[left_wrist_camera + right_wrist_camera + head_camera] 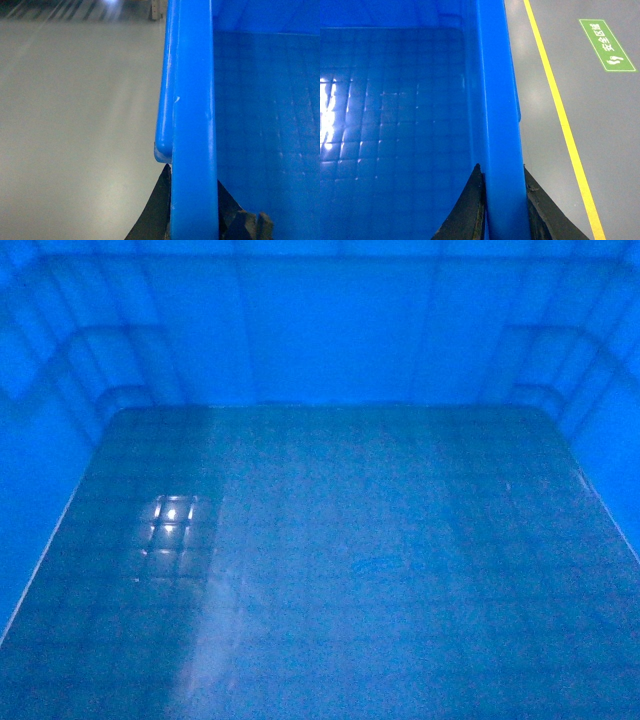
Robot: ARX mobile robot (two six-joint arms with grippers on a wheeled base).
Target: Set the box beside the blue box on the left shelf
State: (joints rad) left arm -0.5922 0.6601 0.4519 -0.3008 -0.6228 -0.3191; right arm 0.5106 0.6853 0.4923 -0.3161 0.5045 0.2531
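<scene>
The bright-blue box (330,560) fills the head view, which shows only its scuffed, gridded floor and ribbed inner walls. In the left wrist view my left gripper (192,175) is shut on the box's thick left rim (192,100), with one black finger on either side. In the right wrist view my right gripper (501,167) is shut on the right rim (495,100) in the same way, inner finger inside the box and outer finger outside. The box hangs above the floor between both grippers. The left shelf and the blue box on it are out of view.
Pale grey floor (75,125) lies below the box's left side, with a dark striped area and a post (156,10) at the far end. Right of the box, a yellow line (560,115) and a green floor sign (606,45) mark the grey floor.
</scene>
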